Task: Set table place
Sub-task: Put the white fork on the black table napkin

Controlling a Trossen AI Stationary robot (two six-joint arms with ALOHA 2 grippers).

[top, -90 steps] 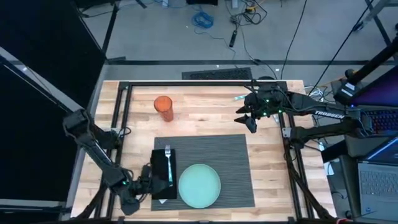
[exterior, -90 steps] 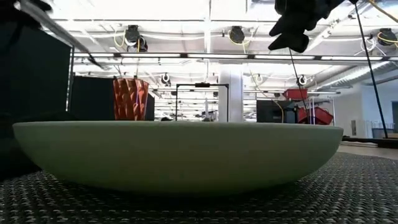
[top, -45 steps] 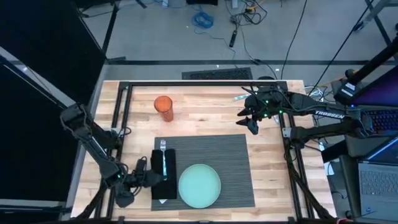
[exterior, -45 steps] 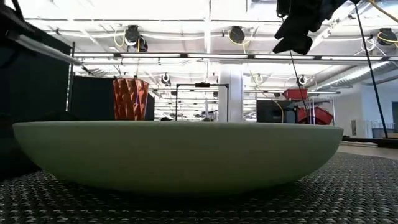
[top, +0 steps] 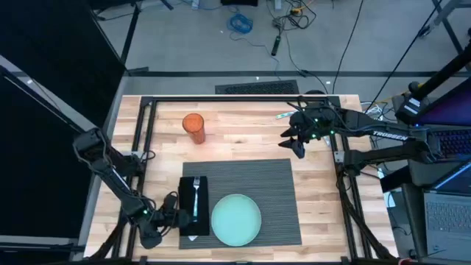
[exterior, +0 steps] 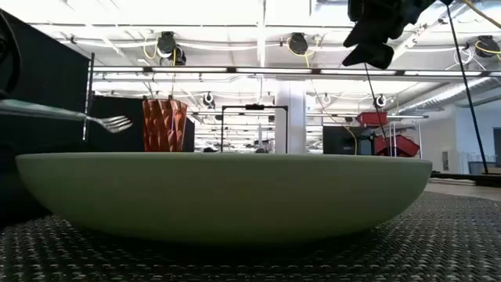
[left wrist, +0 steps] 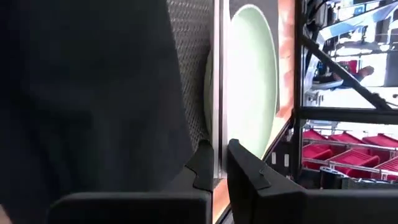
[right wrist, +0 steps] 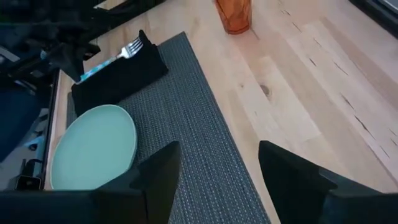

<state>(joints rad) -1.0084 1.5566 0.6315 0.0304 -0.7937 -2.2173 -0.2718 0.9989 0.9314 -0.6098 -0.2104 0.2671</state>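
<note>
Left tool [top: 171,217] low at the near-left edge of the bench [top: 243,140], fingers closed on the handle of a fork [top: 196,197]. Fork lifted above the black folded napkin [top: 190,210], tines pointing toward the far side; level in the air in the low view, where in an earlier frame it showed higher and tilted down. Since that earlier frame, shifted a little to the right and nearer over the napkin, with the left tool drawn in closer to the napkin's edge. Napkin lying on the left part of the dark grey ribbed placemat [top: 272,191], just beside the pale teal plate [top: 235,218]; placemat itself flat on the near middle of the bench, unmoved. Orange cup [top: 193,127] upright on the far left of the bench, well apart from the placemat. Right tool [top: 297,147] raised over the far right of the bench, fingers spread wide and holding nothing, much as before.
</note>
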